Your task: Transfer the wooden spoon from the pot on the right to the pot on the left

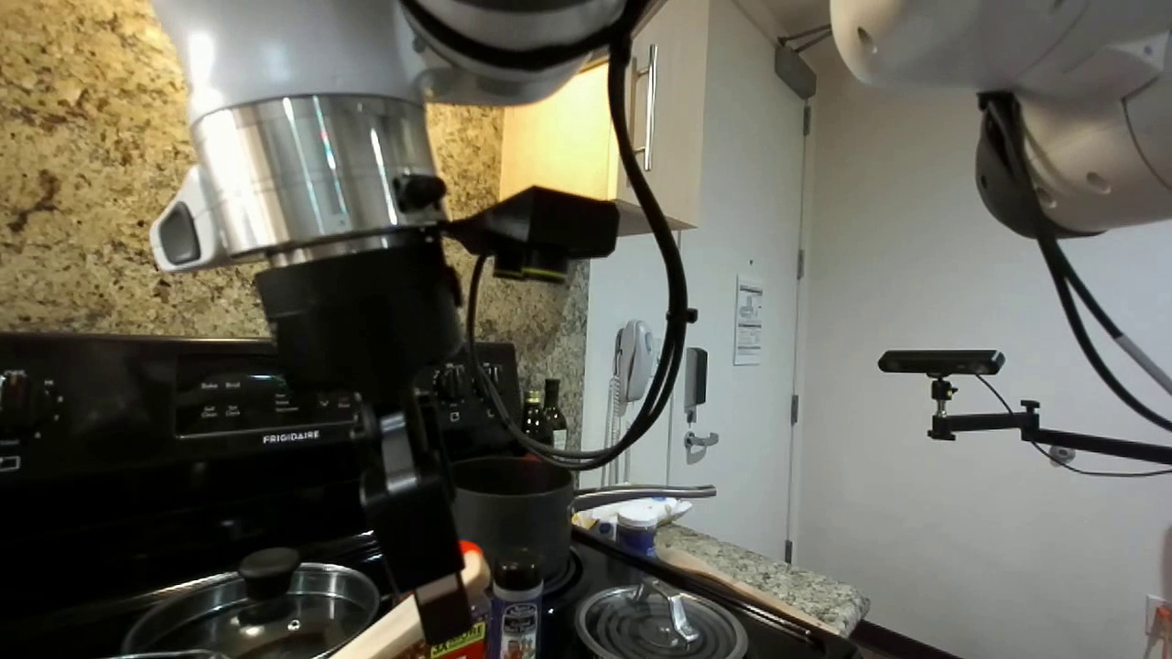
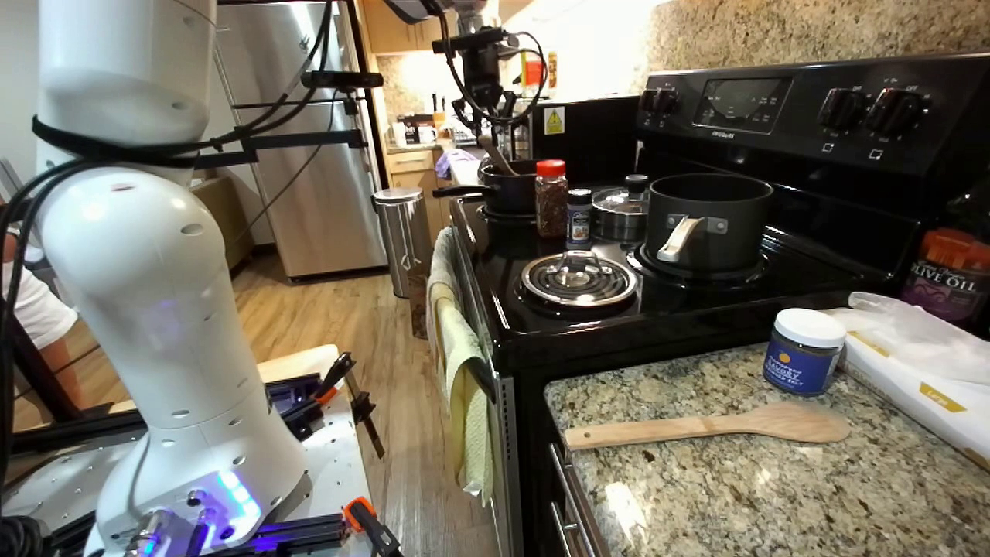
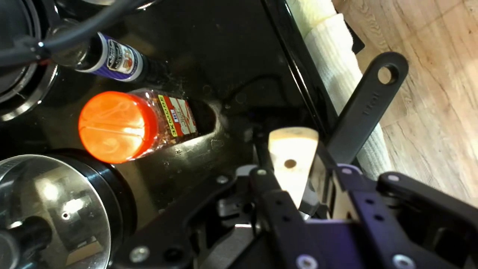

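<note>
Hand point(image 3: 296, 164) points dn w/ slight tilt, part-closed, gripping wooden spoon point(image 3: 293, 147) nr handle end.

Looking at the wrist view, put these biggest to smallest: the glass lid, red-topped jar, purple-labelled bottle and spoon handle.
1. Glass lid, even cut off by the edge
2. Red-topped jar
Too close to rank: purple-labelled bottle and spoon handle; the handle seems nearer.

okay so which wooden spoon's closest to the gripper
The wooden spoon tilted in the black pan, its handle between the fingers; the other spoon lies on the granite countertop.
</note>
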Motion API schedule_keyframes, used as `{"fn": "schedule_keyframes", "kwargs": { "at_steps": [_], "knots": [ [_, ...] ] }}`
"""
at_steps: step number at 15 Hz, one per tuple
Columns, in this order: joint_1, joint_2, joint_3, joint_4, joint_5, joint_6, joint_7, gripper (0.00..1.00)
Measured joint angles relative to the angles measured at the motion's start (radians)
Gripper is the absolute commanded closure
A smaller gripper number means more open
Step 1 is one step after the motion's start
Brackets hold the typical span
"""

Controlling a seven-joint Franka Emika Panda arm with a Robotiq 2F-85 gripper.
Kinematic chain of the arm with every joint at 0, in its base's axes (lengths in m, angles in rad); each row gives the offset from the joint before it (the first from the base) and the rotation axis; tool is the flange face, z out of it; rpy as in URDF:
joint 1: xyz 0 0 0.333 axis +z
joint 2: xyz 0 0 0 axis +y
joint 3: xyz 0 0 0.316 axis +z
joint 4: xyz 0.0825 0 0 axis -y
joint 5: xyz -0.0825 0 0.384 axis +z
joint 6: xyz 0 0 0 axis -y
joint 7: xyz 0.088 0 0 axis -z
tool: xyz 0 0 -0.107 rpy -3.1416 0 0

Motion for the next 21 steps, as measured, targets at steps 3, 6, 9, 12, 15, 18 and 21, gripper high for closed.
{"fn": "schedule_keyframes", "kwargs": {
  "at_steps": [3,6,9,12,15,18,21],
  "knots": [
    [0.013,0.045,-0.012,0.043,-0.002,0.000,0.000,0.86],
    [0.025,0.073,-0.023,0.079,-0.002,-0.001,0.000,0.75],
    [0.036,0.084,-0.034,0.104,-0.003,-0.008,0.000,0.39],
    [0.038,0.088,-0.037,0.120,-0.003,-0.016,0.000,0.19],
    [0.038,0.088,-0.040,0.131,-0.003,-0.018,0.000,0.02],
    [0.038,0.087,-0.040,0.142,-0.003,-0.017,0.000,0.00],
    [0.037,0.062,-0.043,0.154,-0.003,-0.004,0.008,0.00]
  ]
}}
